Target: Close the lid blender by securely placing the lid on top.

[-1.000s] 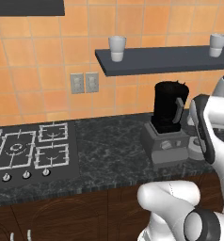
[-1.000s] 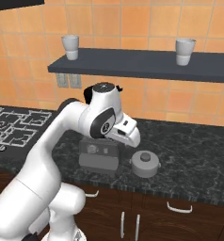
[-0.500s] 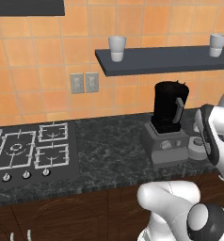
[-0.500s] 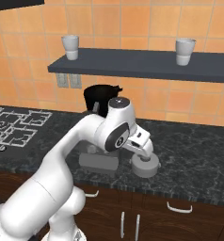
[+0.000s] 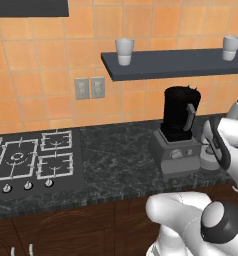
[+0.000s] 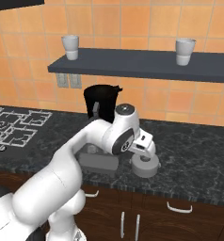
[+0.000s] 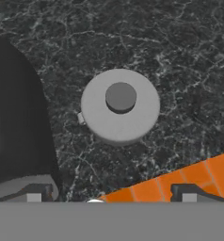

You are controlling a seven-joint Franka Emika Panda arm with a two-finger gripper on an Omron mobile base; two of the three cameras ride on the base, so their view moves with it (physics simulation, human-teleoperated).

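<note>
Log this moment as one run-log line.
phase: reach for lid | lid: on counter beside blender, untouched | blender: jar mouth open | end effector: above lid, open, empty

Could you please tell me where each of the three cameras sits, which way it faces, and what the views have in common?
Left base view: behind the arm to its left, facing the counter, stove and blender; arm at lower right.
Right base view: behind to its right, same wall; arm at lower left, hand above the lid.
Hand view: on the hand, looking down at the lid; fingers at the bottom.
Both base views share blender, shelf and cups.
</note>
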